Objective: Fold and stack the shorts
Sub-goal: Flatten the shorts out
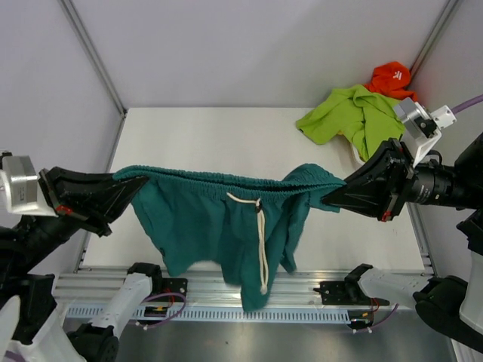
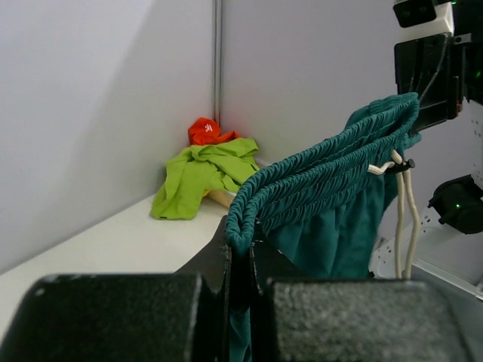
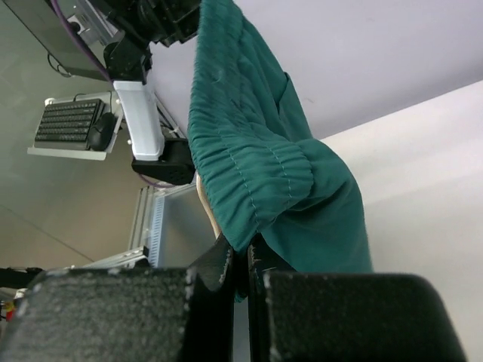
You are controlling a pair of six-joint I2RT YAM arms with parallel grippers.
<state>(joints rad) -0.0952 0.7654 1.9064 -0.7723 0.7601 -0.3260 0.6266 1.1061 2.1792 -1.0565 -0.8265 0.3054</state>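
overhead, 2 wrist close-ups sharing teal shorts (image 1: 204,219)

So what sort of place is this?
Probably a robotics lab cell: a white table boxed in by blank panels, an aluminium mounting rail along its near edge, and a keyboard beyond.

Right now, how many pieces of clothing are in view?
3. Teal shorts stretched between the left gripper and right gripper; lime green shorts heaped at the far right; an orange garment behind them. More may be hidden underneath.
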